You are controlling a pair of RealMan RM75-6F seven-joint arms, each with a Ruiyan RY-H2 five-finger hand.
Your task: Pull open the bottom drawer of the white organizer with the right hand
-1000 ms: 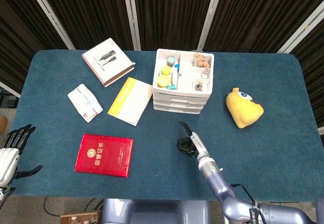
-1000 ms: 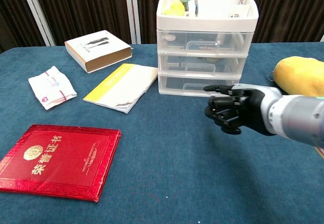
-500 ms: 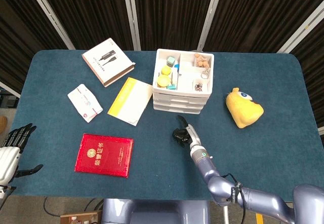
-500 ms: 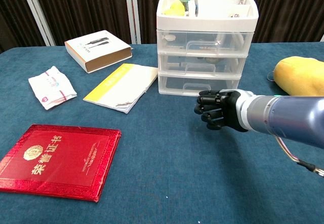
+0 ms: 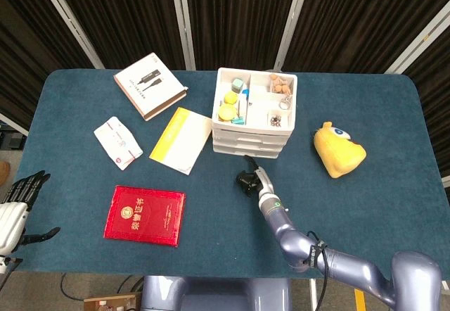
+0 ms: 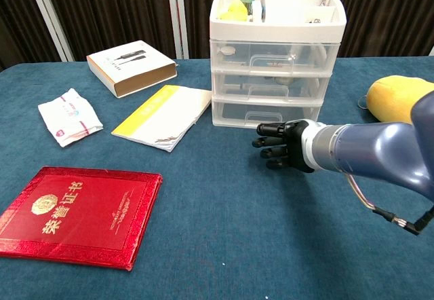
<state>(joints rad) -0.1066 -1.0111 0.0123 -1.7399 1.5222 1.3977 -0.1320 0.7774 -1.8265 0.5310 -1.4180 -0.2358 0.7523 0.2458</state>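
Black-fingered, the right hand (image 6: pixel 279 145) hovers just before the closed bottom drawer (image 6: pixel 266 113) of the white plastic three-drawer organizer (image 5: pixel 253 112). Its fingers are curled, grasping nothing. Left hand (image 5: pixel 15 202) rests released beyond the worktop (image 5: pixel 84 177) edge.

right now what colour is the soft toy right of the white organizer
Yellow. The soft plush toy shows best in the head view, where its eyes are visible too.

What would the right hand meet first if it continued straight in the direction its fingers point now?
Most likely the front of the bottom drawer of the white organizer. The right hand points toward it from just in front; depth is unclear, so contact cannot be confirmed.
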